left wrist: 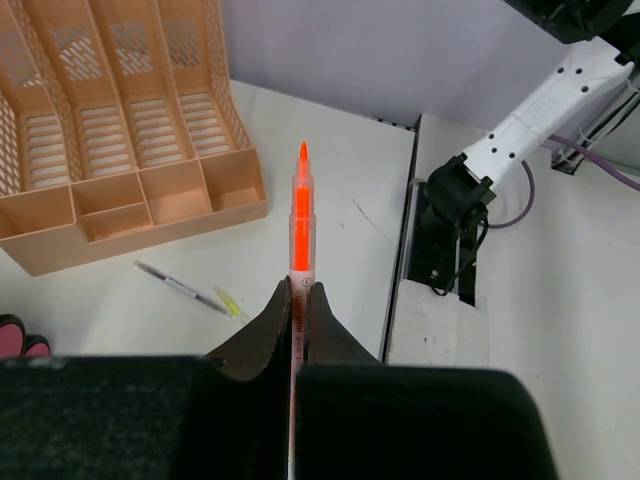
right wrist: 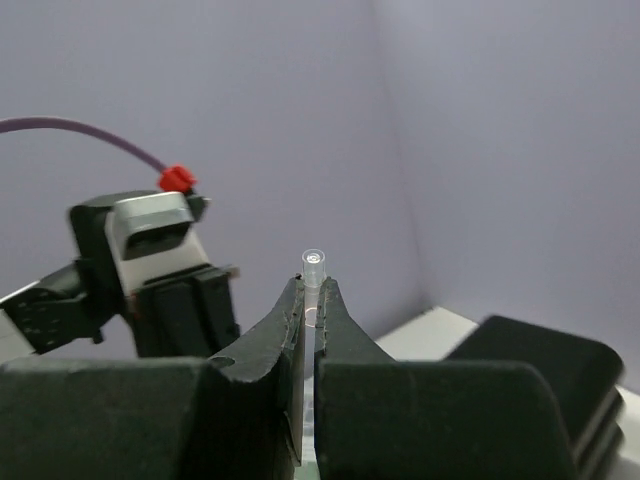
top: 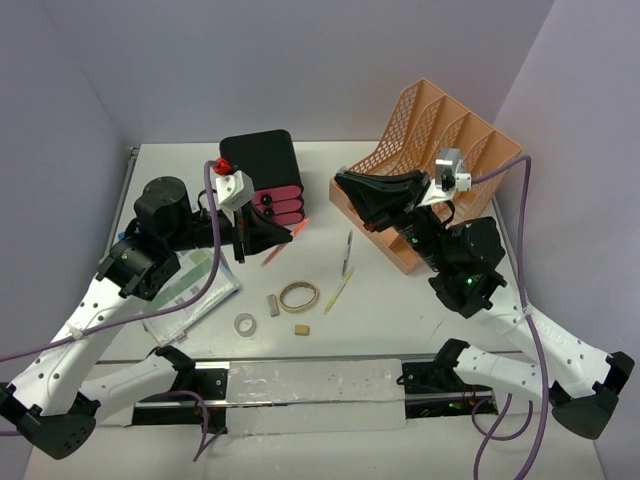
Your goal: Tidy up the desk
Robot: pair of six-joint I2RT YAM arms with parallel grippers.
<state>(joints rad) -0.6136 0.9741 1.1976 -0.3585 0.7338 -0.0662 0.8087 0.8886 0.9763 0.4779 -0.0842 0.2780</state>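
Note:
The white desk [top: 400,300] carries scattered stationery. My left gripper [top: 270,237] hangs in front of the black drawer box [top: 262,160] and is shut on an orange highlighter [top: 290,238]. In the left wrist view the highlighter [left wrist: 301,215] sticks straight out past the gripper [left wrist: 302,290] with its orange tip bare. My right gripper [top: 340,182] is raised beside the peach mesh file rack [top: 440,130], facing the left gripper. In the right wrist view it [right wrist: 311,290] is shut on a small clear cap [right wrist: 314,264].
On the desk lie a pen [top: 347,252], a yellow highlighter [top: 340,290], two tape rolls [top: 244,323], two small erasers [top: 273,304] and papers [top: 190,290] under the left arm. The rack [left wrist: 120,120] also shows in the left wrist view.

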